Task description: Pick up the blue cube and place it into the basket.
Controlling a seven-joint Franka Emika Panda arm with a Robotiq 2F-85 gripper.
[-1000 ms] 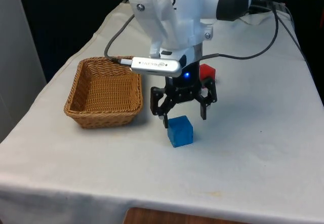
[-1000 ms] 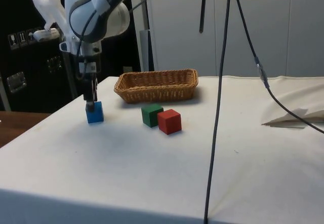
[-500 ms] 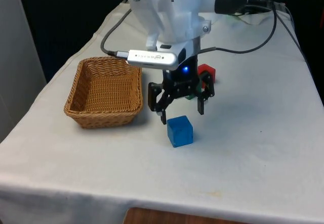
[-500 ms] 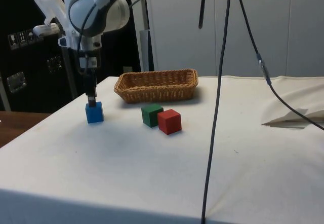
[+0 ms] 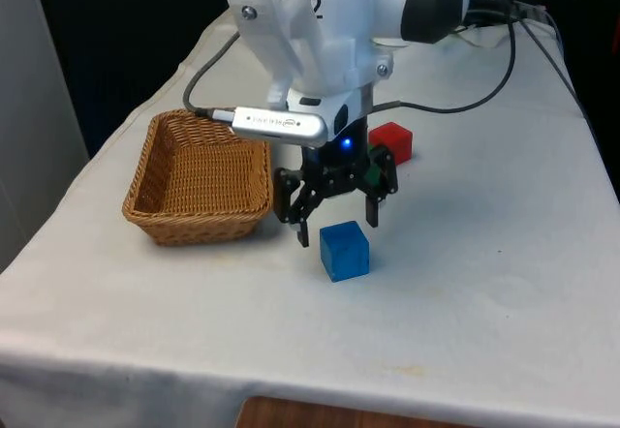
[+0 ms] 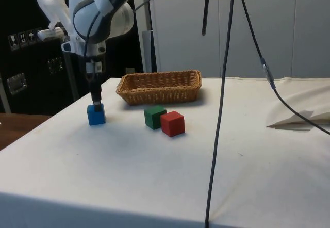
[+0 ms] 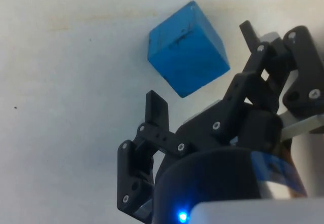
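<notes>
Front view: I see the gripper (image 5: pixel 335 223) hanging just above and behind the blue cube (image 5: pixel 345 250), fingers (image 5: pixel 301 227) spread wide, holding nothing. The cube sits on the worktop (image 5: pixel 484 283), on the front view's right of the basket (image 5: pixel 199 178) and near it. The red cube (image 5: pixel 391 141) is beyond the blue cube, partly behind the arm. A sliver of green shows at the gripper's edge, likely the green cube, can't confirm from here.

Side view: the green cube (image 6: pixel 154 117) is plain here, touching or just beside the red cube (image 6: pixel 172 123), both right of the blue cube (image 6: pixel 96 114) and in front of the basket. The gripper (image 6: pixel 95 100) comes straight down onto the blue cube's top; I can't tell from this angle whether it touches.

Wrist view: this settles it. The blue cube (image 7: pixel 187 56) lies beyond the fingertips, roughly square to the gripper (image 7: pixel 202 102), not between the fingers (image 7: pixel 157 113). Gap visible, no contact.
</notes>
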